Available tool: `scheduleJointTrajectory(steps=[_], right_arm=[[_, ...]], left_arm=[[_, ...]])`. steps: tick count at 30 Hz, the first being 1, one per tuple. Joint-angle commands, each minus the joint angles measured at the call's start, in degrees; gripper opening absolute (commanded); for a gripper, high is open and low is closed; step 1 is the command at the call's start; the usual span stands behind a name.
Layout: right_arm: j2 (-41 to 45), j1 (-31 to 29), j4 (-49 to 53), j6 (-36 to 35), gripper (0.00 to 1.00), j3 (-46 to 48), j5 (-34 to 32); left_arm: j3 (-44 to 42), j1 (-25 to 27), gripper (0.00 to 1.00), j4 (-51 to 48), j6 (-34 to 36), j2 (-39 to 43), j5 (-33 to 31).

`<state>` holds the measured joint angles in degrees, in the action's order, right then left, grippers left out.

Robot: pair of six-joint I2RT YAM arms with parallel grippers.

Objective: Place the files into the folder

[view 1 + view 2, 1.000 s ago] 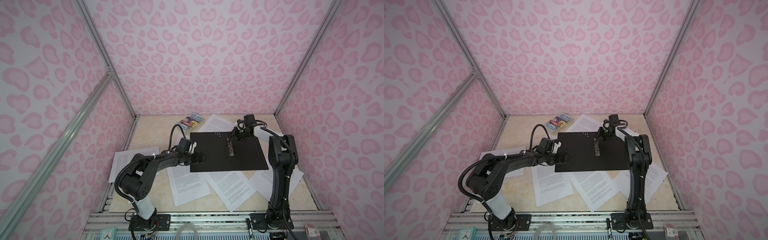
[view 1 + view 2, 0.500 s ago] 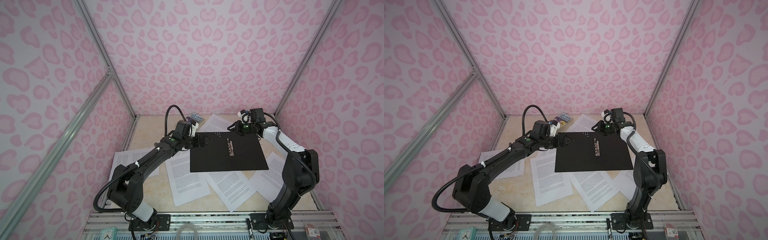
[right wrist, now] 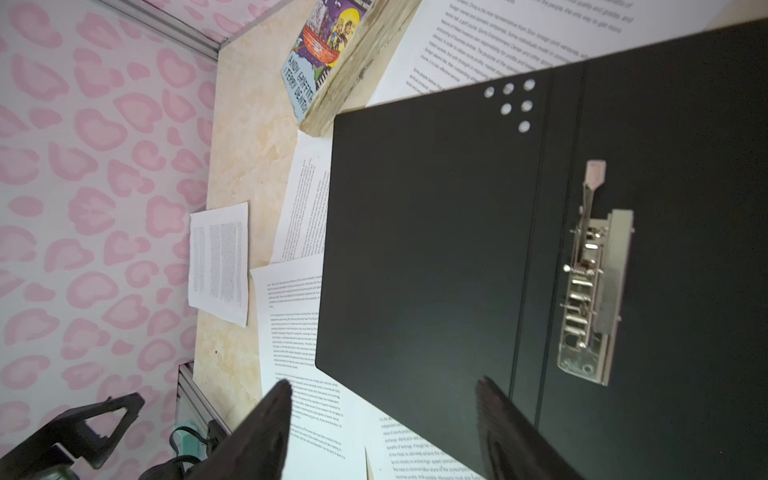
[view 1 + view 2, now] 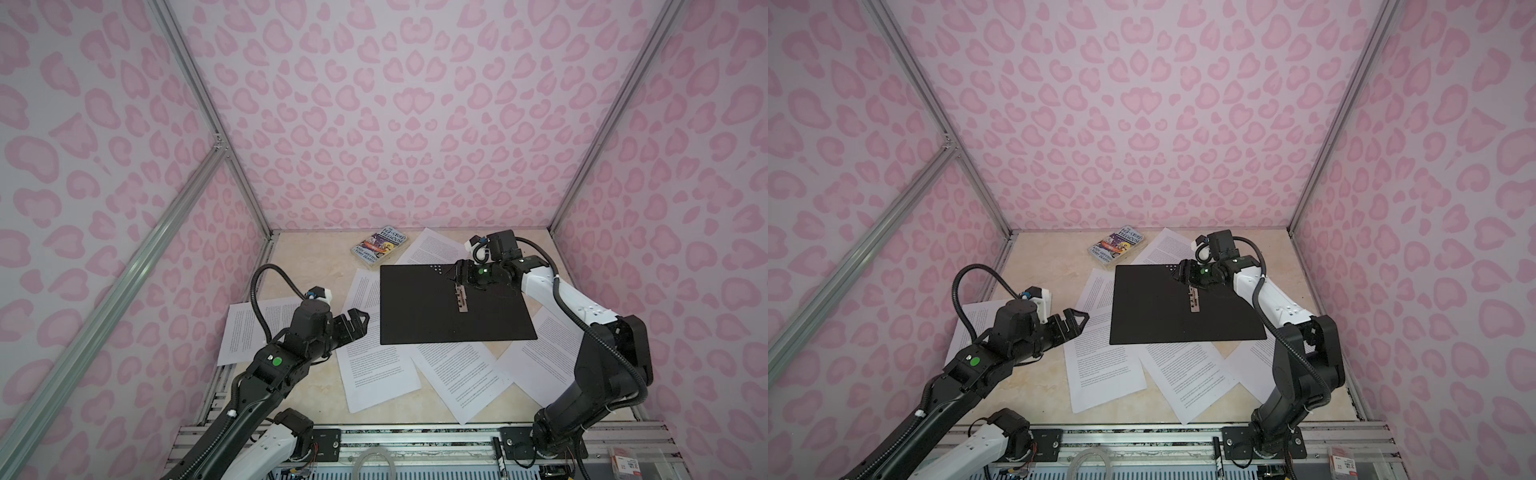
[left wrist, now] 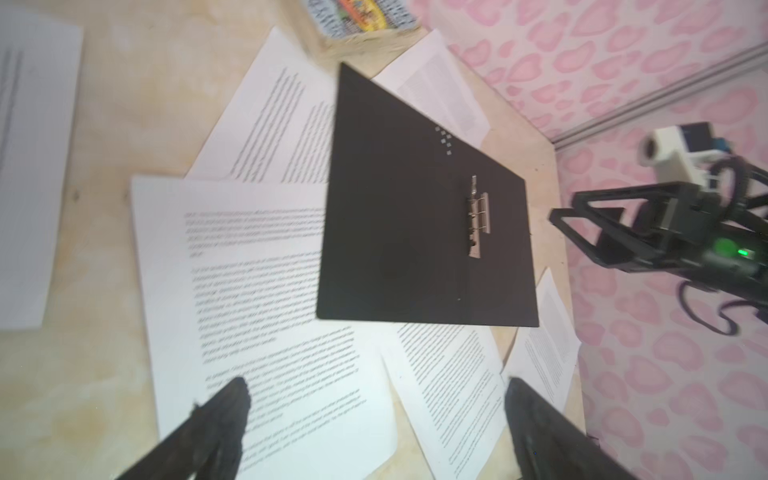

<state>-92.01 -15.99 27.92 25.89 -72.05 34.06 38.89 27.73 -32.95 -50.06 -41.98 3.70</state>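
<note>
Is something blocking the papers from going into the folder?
Nothing lies on the open folder except its metal clip. But the folder itself rests on the edges of several files, so those are pinned underneath. The right gripper hovers open over the folder near the clip.

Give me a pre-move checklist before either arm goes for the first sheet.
1. Folder open flat, black inside up: ok.
2. Metal clip bare, no paper on it: ok.
3. Clip lever raised enough to take sheets: cannot tell.
4. Left claw open and empty, above a loose sheet: ok.
5. Right claw open and empty, above the folder: ok.
6. Files in the folder: not ok. None is on the black surface. They lie loose around it, several tucked partly under its edges.
</note>
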Motion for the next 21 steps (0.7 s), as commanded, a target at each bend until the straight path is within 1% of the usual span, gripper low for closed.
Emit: scheduleJointTrajectory(steps=[1,2,4,7,9,12,14,17,21], right_arm=[[4.3,-0.5,-3.4,1.4,0.9,6.1,-1.3],[5.8,-0.5,-4.6,2.7,0.97,7.9,-0.3],[8.7,-1.6,-6.0,4.1,0.97,11.5,0.7],[13.4,-3.9,-7.5,4.3,0.97,16.1,0.2],[14.5,-4.4,-6.4,4.1,0.97,17.4,1.2],[16.1,-4.5,-5.3,3.6,0.97,19.5,3.4],[17.9,-4.6,-5.5,3.4,0.97,21.4,3.6],[20.0,-4.8,-8.0,4.3,0.97,24.3,4.3],[20.8,-5.2,-12.5,6.0,0.97,27.7,4.1]], left_arm=[[-6.2,-0.1,0.97,-3.8,-10.9,3.4,0.9],[-8.0,-0.1,0.97,-4.5,-13.0,4.1,1.1],[-10.9,-0.1,0.98,-5.0,-15.4,5.1,1.2],[-12.4,-0.2,0.98,-8.7,-16.3,6.3,-3.0],[-13.1,-0.3,0.97,-9.1,-16.1,6.2,-4.6],[-15.9,-0.7,0.97,-5.1,-15.1,4.0,-3.4],[-16.7,-1.0,0.97,-2.9,-14.0,1.5,-3.5],[-17.0,-1.6,0.97,0.9,-10.7,-2.4,-3.1],[-16.8,-5.7,0.97,3.3,-6.6,-7.1,1.1]])
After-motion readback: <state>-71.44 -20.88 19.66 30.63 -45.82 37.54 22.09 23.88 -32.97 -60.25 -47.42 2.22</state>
